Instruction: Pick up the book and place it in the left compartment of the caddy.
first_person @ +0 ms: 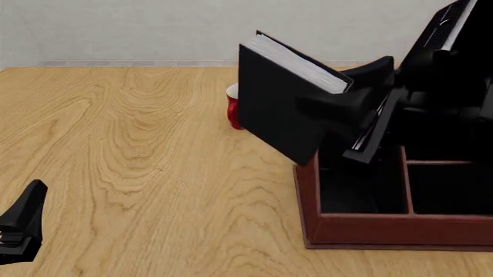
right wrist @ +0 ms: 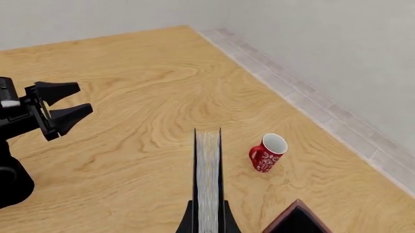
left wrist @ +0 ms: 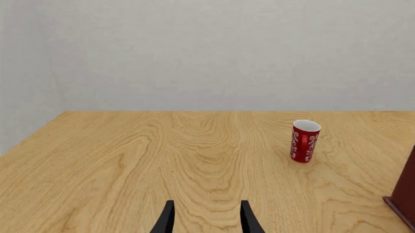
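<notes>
My right gripper (first_person: 343, 107) is shut on the black book (first_person: 281, 98). It holds the book tilted in the air over the caddy's (first_person: 385, 222) left wall. The book's lower corner hangs at the outer side of that wall, not yet above the long left compartment (first_person: 358, 190). The right wrist view shows the white page block of the book (right wrist: 208, 174) edge-on between the right gripper's (right wrist: 208, 221) fingers. My left gripper (first_person: 23, 225) rests low at the near left, far from the book. It is open with nothing between its fingers (left wrist: 167, 221). The right wrist view also shows the left gripper (right wrist: 70, 101).
A red mug (first_person: 233, 109) stands on the table behind the book, left of the caddy. Both wrist views show the mug (left wrist: 304, 141) (right wrist: 268, 153). A corner of the caddy (left wrist: 405, 194) (right wrist: 295, 218) shows in each wrist view. Two shorter caddy sections (first_person: 451, 187) lie right of the left compartment.
</notes>
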Robot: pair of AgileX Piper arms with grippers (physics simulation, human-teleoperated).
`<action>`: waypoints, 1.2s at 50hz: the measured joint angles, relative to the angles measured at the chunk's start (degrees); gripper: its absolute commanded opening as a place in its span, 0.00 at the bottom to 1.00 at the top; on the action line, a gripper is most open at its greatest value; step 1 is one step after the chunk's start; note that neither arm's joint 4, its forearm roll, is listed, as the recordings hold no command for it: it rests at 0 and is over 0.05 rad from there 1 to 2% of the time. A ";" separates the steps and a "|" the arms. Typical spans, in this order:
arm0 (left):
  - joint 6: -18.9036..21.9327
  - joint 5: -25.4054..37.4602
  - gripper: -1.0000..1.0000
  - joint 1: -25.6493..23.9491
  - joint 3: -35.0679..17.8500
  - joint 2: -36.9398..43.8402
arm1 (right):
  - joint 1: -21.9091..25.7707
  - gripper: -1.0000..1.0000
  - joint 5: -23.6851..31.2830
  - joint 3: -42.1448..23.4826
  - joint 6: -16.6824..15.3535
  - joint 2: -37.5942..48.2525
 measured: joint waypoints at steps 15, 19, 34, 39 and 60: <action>0.00 0.00 1.00 0.00 0.00 0.00 | -2.09 0.00 2.17 -0.86 -0.36 -1.89; 0.00 0.00 1.00 0.00 0.00 0.00 | -2.71 0.00 2.57 -0.90 -0.38 -2.37; 0.00 0.00 1.00 0.00 0.00 0.00 | -5.90 0.00 3.21 0.49 0.37 -4.94; 0.00 0.00 1.00 0.00 0.00 0.00 | -7.12 0.00 3.32 1.03 0.72 -6.03; 0.00 0.00 1.00 0.00 0.00 0.00 | -11.99 0.00 2.29 4.92 2.20 -10.38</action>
